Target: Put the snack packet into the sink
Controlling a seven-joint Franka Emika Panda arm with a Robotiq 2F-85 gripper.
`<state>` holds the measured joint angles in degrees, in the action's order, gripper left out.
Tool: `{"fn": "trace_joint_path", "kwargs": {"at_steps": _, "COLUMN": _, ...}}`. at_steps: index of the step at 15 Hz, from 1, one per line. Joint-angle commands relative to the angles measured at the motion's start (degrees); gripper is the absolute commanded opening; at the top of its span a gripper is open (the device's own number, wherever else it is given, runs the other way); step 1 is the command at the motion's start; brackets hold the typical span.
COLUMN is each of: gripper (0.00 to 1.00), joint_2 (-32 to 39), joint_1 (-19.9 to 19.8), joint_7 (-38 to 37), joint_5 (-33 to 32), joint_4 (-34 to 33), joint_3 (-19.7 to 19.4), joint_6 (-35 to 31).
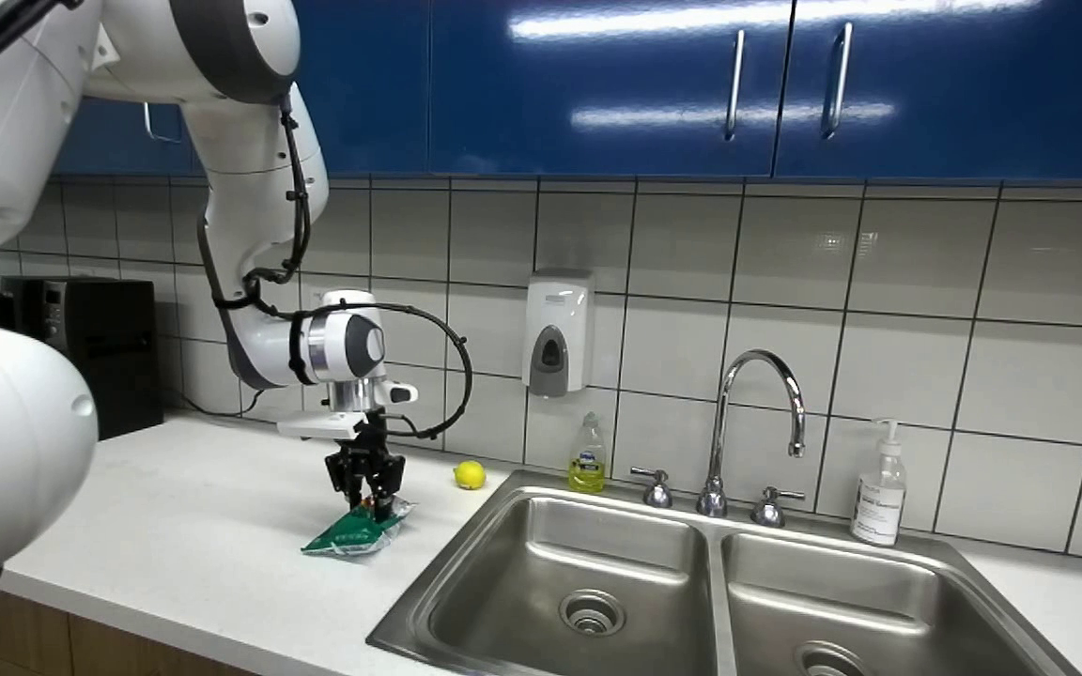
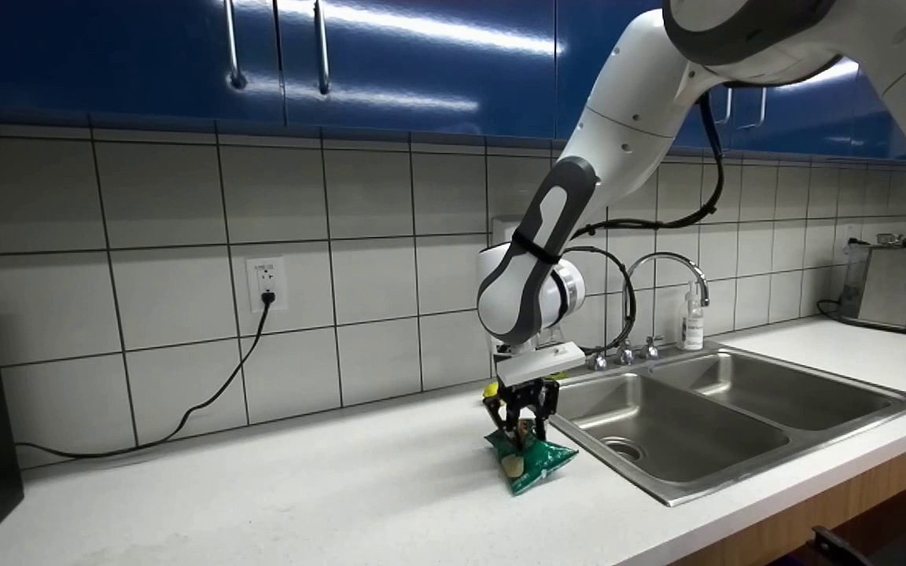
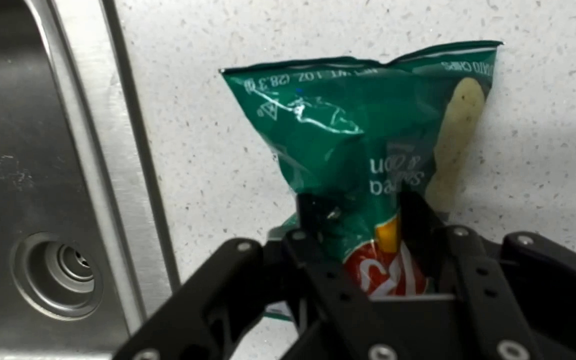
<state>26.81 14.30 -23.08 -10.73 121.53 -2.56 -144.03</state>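
Note:
The green foil snack packet (image 1: 349, 535) is at the white counter left of the sink (image 1: 428, 591) in an exterior view. It also shows in an exterior view (image 2: 539, 465) and in the wrist view (image 3: 338, 115). My gripper (image 1: 367, 507) points down, with its two fingers pressed on the packet's sides around its middle. In the wrist view the packet is pinched narrow between the fingertips (image 3: 355, 210). Its lower part is partly hidden by the fingers. It is on or just above the counter; I cannot tell which. The sink rim (image 3: 113, 160) is beside the packet, apart from it.
A yellow round object (image 1: 470, 475) sits by the wall behind the gripper. A dish soap bottle (image 1: 587, 455), a curved chrome faucet (image 1: 719, 432) and a pump bottle (image 1: 880, 493) stand along the sink's back edge. A wall dispenser (image 1: 558, 333) hangs above.

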Motion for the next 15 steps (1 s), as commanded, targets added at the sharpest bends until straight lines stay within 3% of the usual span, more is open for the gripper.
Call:
{"fn": "trace_joint_path", "kwargs": {"at_steps": 1, "gripper": 0.18, "joint_2": 0.5, "joint_1": 0.4, "joint_7": -1.1, "joint_5": -0.5, "joint_4": -1.1, "joint_3": -0.5, "joint_6": 1.6}}
{"fn": "trace_joint_path", "kwargs": {"at_steps": 3, "gripper": 0.01, "joint_2": 0.7, "joint_1": 0.3, "joint_7": -1.0, "joint_5": -0.4, "joint_4": -1.2, "joint_3": -0.5, "joint_6": 1.6}}
{"fn": "trace_joint_path", "kwargs": {"at_steps": 15, "gripper": 0.00, "joint_2": 0.2, "joint_1": 0.3, "joint_7": -0.9, "joint_5": -1.0, "joint_4": -2.1, "joint_3": -0.7, "joint_6": 1.6}}
